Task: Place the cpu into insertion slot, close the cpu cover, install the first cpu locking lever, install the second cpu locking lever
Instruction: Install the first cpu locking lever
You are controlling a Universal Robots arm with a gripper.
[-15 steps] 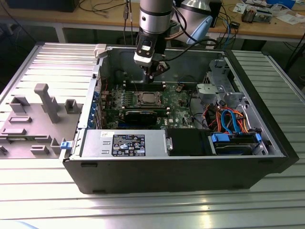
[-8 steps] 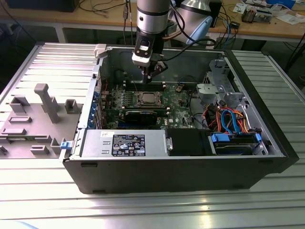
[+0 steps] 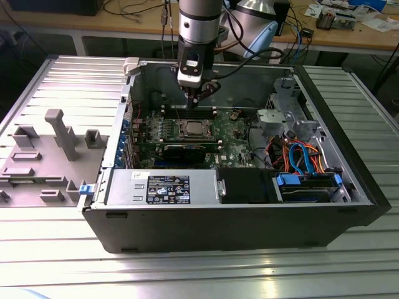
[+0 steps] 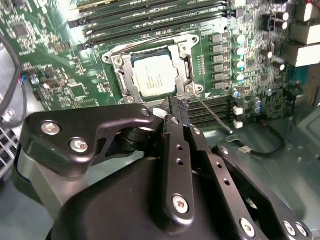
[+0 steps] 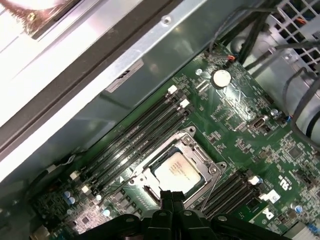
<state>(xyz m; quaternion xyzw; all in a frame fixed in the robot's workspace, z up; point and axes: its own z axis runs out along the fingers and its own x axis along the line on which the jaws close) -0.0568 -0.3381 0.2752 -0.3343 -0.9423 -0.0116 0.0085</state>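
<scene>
In the exterior view, a grey fixture tray [image 3: 37,168] lay on the ribbed tabletop [image 3: 187,274] at the view's left, just beside the open computer case [image 3: 218,218]. Inside the case, near its middle, the cpu [image 4: 154,76] sat flat in the insertion slot [image 3: 204,132] on the green motherboard [image 3: 234,146]. The cpu cover [image 4: 184,62] lay down over it, framing its silver top.

The end effector [image 4: 174,102] hung low over the board beside one corner of the socket. Its fingers were pressed together with nothing visible between them. A thin wire locking lever [image 4: 212,115] angled away from that corner across the memory slots [image 4: 210,112], and it looked unlatched. I could not tell whether the fingertips touched it. Further to the view's right, blue and orange cables [image 3: 299,156] crowded the drive bay.

The likely trouble was the lever. It looked thin and springy, so closed fingers could slide off it and strike the memory slots or small parts nearby. A lever left unhooked would probably leave the cover loose over the chip.
</scene>
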